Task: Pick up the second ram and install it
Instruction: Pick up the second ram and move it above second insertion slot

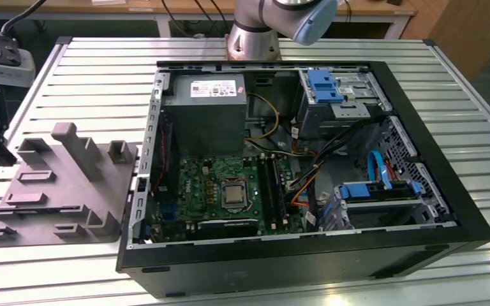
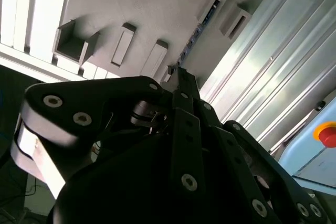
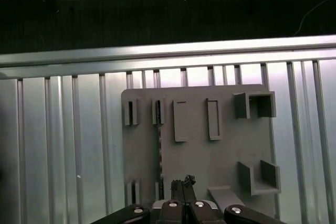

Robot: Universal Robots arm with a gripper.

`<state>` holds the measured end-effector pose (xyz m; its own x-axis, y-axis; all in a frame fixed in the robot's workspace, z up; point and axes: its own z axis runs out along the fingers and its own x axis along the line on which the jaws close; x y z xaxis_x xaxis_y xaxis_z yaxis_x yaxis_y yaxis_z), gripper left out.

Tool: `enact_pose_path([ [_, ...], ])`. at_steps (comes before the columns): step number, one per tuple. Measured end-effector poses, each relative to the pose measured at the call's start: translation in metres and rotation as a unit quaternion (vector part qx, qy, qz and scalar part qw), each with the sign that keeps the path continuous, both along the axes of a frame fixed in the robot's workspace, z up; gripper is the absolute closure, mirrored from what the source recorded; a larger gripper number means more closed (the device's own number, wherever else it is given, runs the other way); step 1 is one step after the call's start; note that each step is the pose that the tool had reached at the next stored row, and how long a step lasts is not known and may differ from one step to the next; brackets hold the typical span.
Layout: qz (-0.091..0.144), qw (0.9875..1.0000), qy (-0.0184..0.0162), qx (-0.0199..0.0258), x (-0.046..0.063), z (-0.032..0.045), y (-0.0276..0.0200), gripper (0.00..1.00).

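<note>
Computer case laid on table, power box housed inside, slotted plate set beside the case on the exterior view's left, memory stick seated in plate.

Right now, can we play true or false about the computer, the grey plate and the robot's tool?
1. The computer case is open, so its insides show. True.
2. The grey plate lies inside the computer. False: it lies on the table beside the case, at the exterior view's left.
3. The tool is carrying the memory stick. False: in the first wrist view the stick stands on edge in the plate's slots, and the tool hangs over the plate beside it, holding nothing.
4. A blue part sits inside the case. True.
</note>
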<state>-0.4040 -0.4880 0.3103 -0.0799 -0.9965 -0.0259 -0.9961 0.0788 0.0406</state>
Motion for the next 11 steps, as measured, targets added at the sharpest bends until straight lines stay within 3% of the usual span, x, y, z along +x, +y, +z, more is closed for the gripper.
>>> enact_pose_path([
  [8, 0.005, 1.0, 0.0, 0.0006, -0.003, -0.0146, -0.0118, 0.9],
  [11, 0.007, 1.0, 0.0, 0.0008, -0.003, -0.0195, -0.0141, 0.9],
])
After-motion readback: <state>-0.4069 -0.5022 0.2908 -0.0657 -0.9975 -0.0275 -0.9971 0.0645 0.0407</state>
